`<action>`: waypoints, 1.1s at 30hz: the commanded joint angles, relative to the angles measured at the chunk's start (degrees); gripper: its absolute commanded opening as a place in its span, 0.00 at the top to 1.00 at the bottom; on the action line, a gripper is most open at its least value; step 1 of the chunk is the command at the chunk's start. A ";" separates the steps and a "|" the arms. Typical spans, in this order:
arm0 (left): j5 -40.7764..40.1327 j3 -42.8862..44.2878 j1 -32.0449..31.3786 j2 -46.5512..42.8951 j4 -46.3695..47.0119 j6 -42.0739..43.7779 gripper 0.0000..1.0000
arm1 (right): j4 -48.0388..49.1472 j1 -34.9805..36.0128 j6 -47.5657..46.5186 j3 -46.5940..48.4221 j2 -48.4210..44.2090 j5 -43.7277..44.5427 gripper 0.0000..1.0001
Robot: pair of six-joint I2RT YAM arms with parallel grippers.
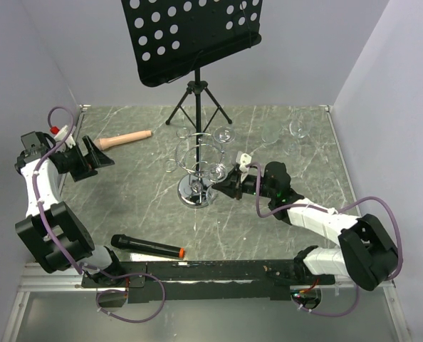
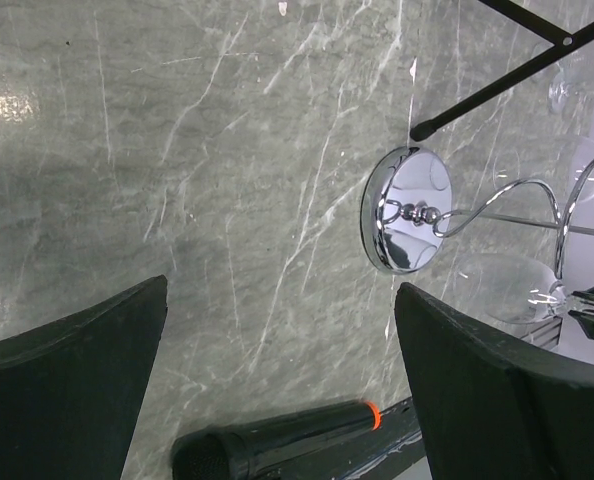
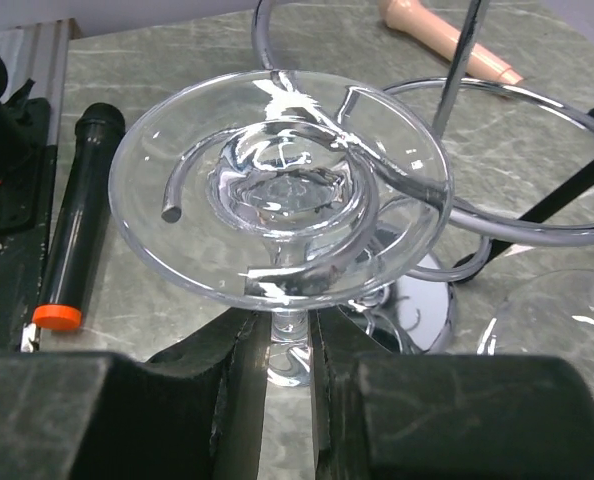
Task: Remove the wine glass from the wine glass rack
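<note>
The wine glass rack [image 1: 195,191] is a chrome wire stand with a round shiny base, mid-table. A clear wine glass [image 3: 277,180] hangs upside down from one of its wire loops, its foot resting on the curl of wire. My right gripper [image 3: 289,350] is just under that foot, and both fingers press the stem from either side. In the top view the same glass [image 1: 217,171] hangs on the rack's right side with my right gripper [image 1: 229,184] at it. My left gripper [image 1: 101,160] stands wide open far to the left and holds nothing.
A black tripod music stand [image 1: 194,35] rises behind the rack. Other glasses hang on the rack [image 1: 226,134], and some stand at the back right [image 1: 299,128]. A black microphone [image 1: 147,247] lies near the front edge. A tan handle [image 1: 126,140] lies at the back left.
</note>
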 commanded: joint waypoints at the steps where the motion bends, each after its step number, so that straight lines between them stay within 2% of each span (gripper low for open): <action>1: 2.12 -0.88 0.53 -2.17 2.26 -0.47 0.00 | 3.29 0.23 -1.59 2.21 -3.61 1.67 1.00; 8: 2.82 -1.24 0.53 -2.35 2.79 -2.75 0.00 | 2.33 0.23 -2.83 1.68 -5.37 1.58 1.00; 27: 1.24 -1.50 0.62 -2.35 6.21 -6.00 0.01 | -7.60 0.23 -7.13 -0.52 -13.01 0.79 1.00; 33: -0.78 -0.45 0.27 -2.88 10.43 -8.73 0.00 | -17.52 -0.21 -10.21 1.68 -18.02 1.41 1.00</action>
